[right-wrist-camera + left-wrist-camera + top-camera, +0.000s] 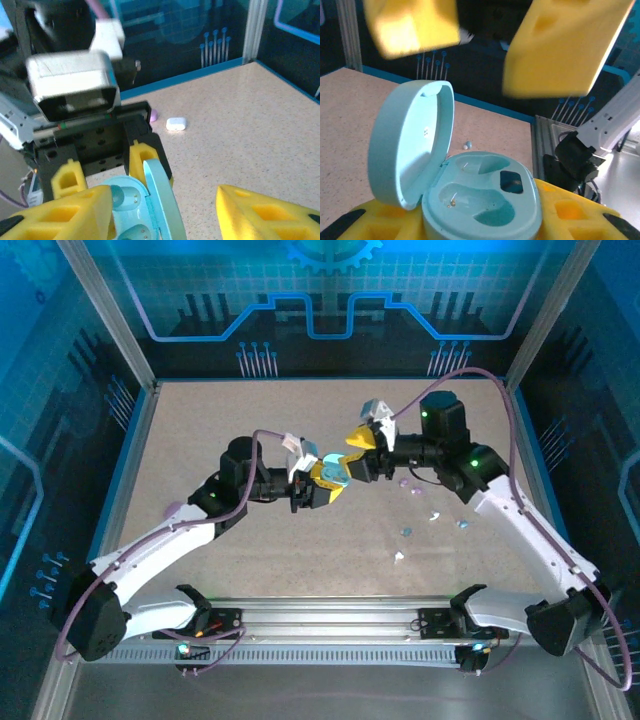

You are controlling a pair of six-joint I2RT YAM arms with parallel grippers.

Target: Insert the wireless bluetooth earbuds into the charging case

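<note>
The pale mint, pebble-shaped plastic charging case point(485, 200) was held clear of the speckled beige desk point(250, 570), near its middle. The left jaws clamped it low on its body, their yellow blocky fingers point(570, 212) pressing in from both sides. That low grip left the top free: the rounded lid point(412, 145) stood swung open on its hinge to one side. The two moulded wells faced up toward the other arm, apparently so that a bud could be lowered straight in. The right jaws hung just above the open case, their yellow fingers point(565, 50) spread wide with nothing visible between them, blurred in the left wrist view. Whether a bud already sat in either well I could not tell; the flat face beside the wells showed a dark patch, the rest pale plastic. The tiny plastic earbuds point(406, 532), white and pale blue, lay scattered on the desk to the right of the held case, near the right arm and apart from one another. By my reading that arm was the one fetching while the left served as a steady holder. A small white oblong case point(176, 123) and a purple rounded object point(153, 116) sat on the desk beyond, out of the way.
</note>
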